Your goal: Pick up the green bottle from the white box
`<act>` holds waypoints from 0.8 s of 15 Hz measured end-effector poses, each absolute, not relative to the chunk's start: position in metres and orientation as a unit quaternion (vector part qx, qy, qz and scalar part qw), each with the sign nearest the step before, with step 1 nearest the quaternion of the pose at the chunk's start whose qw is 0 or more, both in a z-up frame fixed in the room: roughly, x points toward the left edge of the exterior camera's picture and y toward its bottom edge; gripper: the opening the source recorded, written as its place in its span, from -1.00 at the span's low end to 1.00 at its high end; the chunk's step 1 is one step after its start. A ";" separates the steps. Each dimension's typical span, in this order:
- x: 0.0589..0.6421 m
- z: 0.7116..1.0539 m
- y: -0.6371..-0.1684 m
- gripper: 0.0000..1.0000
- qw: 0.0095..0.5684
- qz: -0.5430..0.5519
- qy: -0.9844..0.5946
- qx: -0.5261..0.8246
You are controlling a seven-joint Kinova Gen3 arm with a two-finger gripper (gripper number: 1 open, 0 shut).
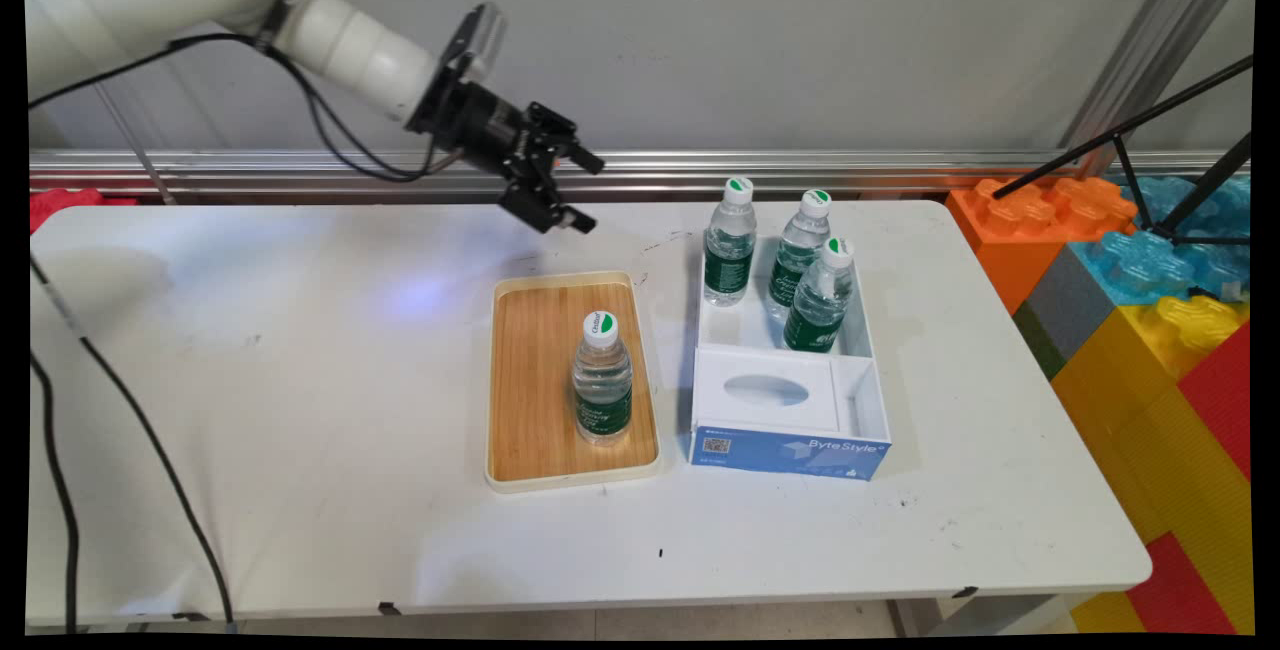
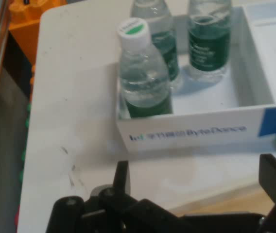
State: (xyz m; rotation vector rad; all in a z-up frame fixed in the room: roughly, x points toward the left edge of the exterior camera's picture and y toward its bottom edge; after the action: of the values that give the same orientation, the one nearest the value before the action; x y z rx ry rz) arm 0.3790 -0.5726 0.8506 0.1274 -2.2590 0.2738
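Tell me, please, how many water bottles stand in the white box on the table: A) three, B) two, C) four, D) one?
A: three bottles stand in the far compartment of the box, while a fourth stands apart on the tray.

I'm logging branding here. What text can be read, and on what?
"ByteStyle": blue front of the box, main view.
"ByteDance": white side of the box, hand view; the characters before it are blurred.
QR code on the box front: too small.
Bottle labels and caps: too small to read.
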 end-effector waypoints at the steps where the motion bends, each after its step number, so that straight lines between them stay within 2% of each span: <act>1: 0.372 0.846 -0.581 1.00 0.422 0.106 -0.899 0.056; 12: 0.298 0.796 -0.625 1.00 0.466 0.067 -0.878 0.081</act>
State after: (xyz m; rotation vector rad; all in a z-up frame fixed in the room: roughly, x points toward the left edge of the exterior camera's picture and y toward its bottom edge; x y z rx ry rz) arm 0.2981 -0.6247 0.7960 0.1989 -2.1559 0.1648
